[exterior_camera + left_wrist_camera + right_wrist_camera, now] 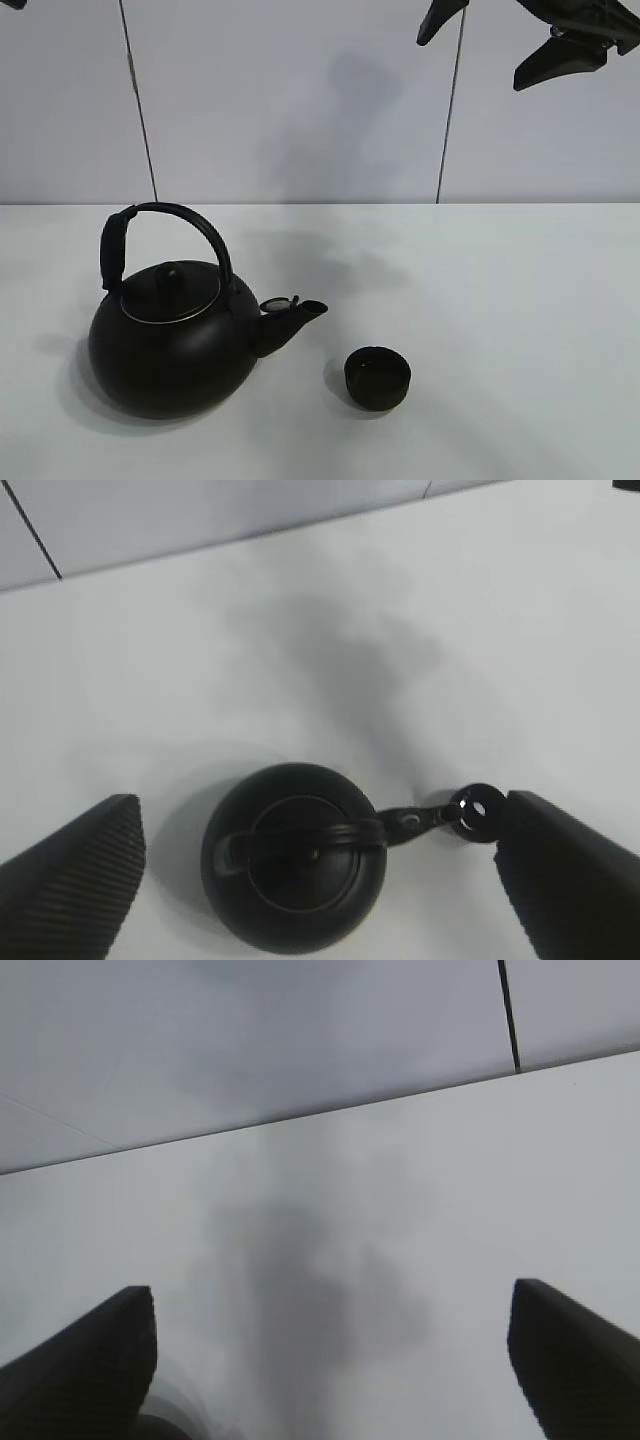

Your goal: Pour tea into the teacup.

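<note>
The small matte-black teacup (378, 377) stands on the white table, just right of the kettle's spout. The big black kettle (165, 345) sits front left, upright, its arched handle (190, 222) up and its lid on. In the left wrist view my left gripper (320, 808) hangs open high above the kettle (295, 860), looking down on it at a slant. The teacup (477, 811) peeks out beside one finger (570, 880). My right gripper (470, 63) hovers open, high at the back right, holding nothing. Its wrist view shows only table between the fingers (90, 1360).
The white table (500, 280) runs back to a pale wall (300, 100) with two thin dark vertical seams. A blurred dark shape (165, 1428) shows at the edge of the right wrist view; I cannot tell what it is.
</note>
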Controlling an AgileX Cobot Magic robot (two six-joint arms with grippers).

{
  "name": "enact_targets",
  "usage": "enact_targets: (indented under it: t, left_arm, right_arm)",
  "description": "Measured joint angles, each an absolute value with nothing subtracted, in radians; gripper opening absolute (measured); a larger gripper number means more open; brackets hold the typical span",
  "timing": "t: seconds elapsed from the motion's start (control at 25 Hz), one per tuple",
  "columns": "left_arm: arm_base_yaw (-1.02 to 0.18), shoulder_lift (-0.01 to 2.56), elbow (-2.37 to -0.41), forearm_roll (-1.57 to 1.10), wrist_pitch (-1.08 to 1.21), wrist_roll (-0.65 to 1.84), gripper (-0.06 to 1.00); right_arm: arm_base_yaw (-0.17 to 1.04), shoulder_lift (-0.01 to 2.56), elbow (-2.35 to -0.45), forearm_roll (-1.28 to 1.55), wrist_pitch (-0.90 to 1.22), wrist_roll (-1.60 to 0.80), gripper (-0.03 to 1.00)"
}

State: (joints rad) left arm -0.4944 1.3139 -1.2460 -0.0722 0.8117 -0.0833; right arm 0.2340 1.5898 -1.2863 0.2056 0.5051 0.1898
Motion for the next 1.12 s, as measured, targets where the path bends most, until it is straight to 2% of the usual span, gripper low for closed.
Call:
enact_targets:
  t: [0.16, 0.44, 1.12]
  left_arm:
    - [-0.466, 1.457, -1.402, -0.17, 0.985, -0.052, 0.69]
    - [-0.464, 1.672, -1.586, -0.256, 1.105, -0.047, 0.69]
    - [-0.464, 1.733, -1.607, -0.259, 1.091, -0.047, 0.69]
  right_arm:
    - [0.234, 1.59, -1.286, 0.206, 0.505, 0.19, 0.66]
    - [0.234, 1.59, -1.286, 0.233, 0.504, 0.19, 0.66]
    - [0.234, 1.597, -1.286, 0.281, 0.611, 0.19, 0.66]
